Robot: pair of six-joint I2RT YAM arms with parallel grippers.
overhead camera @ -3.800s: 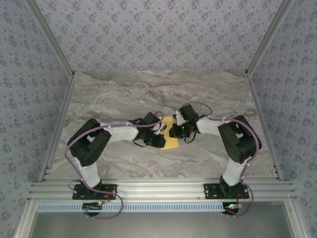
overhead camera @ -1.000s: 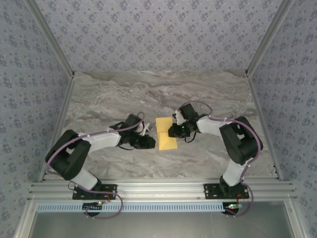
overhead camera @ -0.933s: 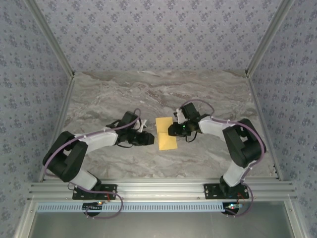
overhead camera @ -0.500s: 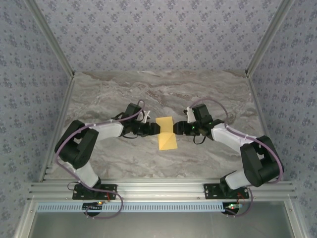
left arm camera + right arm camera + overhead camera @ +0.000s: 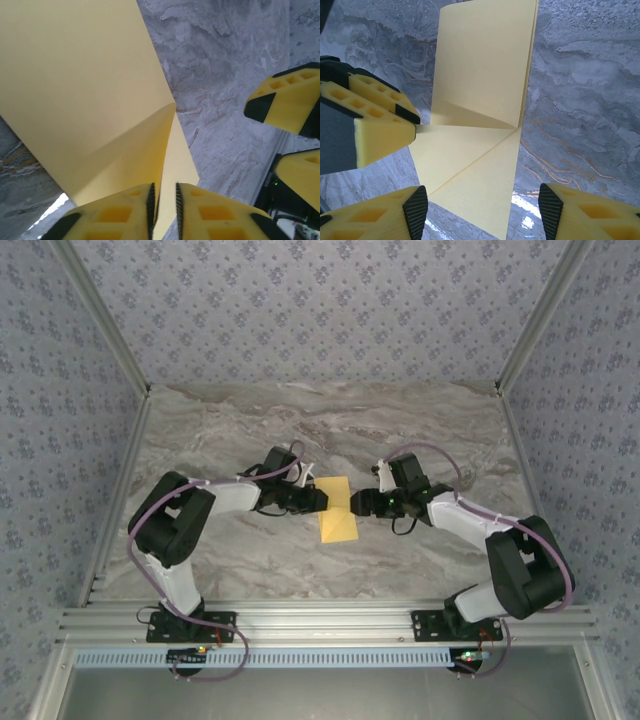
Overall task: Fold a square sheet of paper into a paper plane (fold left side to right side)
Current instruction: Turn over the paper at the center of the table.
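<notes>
I see the folded square sheet of paper (image 5: 338, 521) at the centre of the marble table (image 5: 220, 430), my left gripper (image 5: 318, 499) closing on its raised left edge and my right gripper (image 5: 360, 503) spread wide at its 2 o'clock edge.

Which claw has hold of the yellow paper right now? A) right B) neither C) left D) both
B: in the left wrist view the left claw is still closing around an edge of the paper, while the right claw stands wide open in its own wrist view.
</notes>
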